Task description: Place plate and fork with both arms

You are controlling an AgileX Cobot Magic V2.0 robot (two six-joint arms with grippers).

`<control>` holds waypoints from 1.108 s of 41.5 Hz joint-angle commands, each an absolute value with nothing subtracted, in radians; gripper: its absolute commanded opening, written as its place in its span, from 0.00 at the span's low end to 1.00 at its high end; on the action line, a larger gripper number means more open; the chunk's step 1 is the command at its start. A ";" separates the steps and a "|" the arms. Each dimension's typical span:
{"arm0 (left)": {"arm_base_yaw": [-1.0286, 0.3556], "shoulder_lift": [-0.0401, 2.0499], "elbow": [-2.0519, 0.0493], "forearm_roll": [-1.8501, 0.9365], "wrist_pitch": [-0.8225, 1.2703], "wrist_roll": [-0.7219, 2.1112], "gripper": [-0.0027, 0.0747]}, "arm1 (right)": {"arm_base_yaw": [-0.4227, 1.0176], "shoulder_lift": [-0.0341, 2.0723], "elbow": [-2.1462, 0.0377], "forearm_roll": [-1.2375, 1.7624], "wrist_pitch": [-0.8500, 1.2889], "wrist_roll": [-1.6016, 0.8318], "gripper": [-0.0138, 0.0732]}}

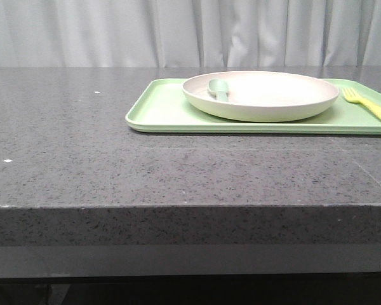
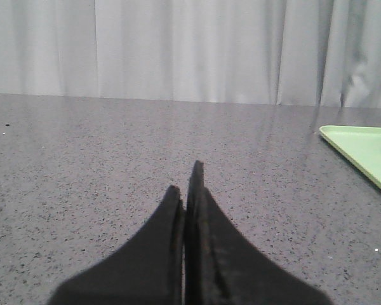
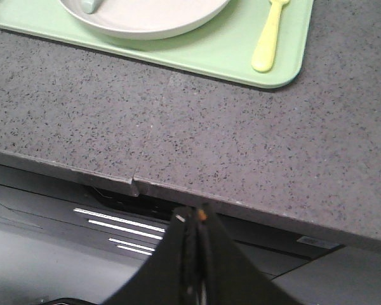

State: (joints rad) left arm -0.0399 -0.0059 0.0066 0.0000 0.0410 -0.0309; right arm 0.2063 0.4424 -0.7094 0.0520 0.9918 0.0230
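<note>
Sitting on one rectangular light-green tray (image 1: 165,111) on the speckled grey table (image 1: 82,159): one round cream plate (image 1: 267,101) carrying one grey-green spoon (image 1: 219,89), one pale-yellow plastic fork (image 1: 368,105) lying beside; left tool (image 2: 185,184) and right tool (image 3: 192,219) both closed, holding nothing

plate (image 1: 267,105): no text, brand or number is seen on it.
fork (image 1: 370,105): no marking can be read.
spoon (image 1: 219,89): no marking can be read.
tray (image 1: 159,111): no label or sign is seen.
counter (image 1: 82,159): only speckles are shown, no writing.
small label under the counter edge (image 3: 311,241): a pale tag is seen in the right wrist view, too small and blurred to be read.
</note>
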 commanded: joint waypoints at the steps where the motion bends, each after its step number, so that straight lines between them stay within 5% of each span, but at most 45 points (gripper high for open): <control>1: -0.043 -0.030 0.009 0.000 -0.044 -0.038 0.01 | 0.205 0.448 -0.733 0.050 0.932 0.021 0.02; 11: -0.043 -0.028 0.009 0.000 -0.044 -0.038 0.01 | 0.173 0.340 -0.661 0.043 0.861 0.020 0.02; 33: -0.043 -0.028 0.009 0.000 -0.044 -0.038 0.01 | 0.023 0.044 -0.180 0.150 0.193 -0.103 0.02; 46: -0.043 -0.028 0.009 0.000 -0.044 -0.038 0.01 | 0.023 -0.020 -0.036 0.150 0.048 -0.103 0.02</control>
State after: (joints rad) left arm -0.0399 -0.0059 0.0066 0.0000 0.0410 -0.0309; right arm 0.0274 -0.0095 -0.0292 0.1457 0.1634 -0.0926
